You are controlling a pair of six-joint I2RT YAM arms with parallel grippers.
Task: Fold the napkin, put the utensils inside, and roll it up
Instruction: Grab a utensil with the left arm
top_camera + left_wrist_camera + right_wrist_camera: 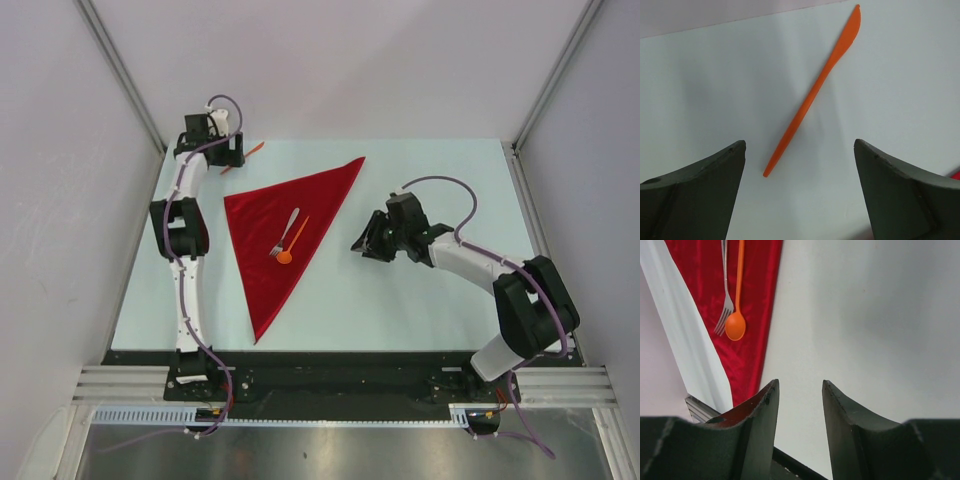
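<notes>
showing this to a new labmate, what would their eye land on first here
The bright red napkin stands out first. It lies as a flat triangle in the middle of the pale table, with a silvery fork and an orange spoon side by side on it. Next comes the orange knife, alone on bare table near the far left corner, with the left pincer wide open over it.

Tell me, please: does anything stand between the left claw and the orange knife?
Nothing visible does. The left claw hangs open above the knife, which lies alone on the bare table, apart from the napkin.
</notes>
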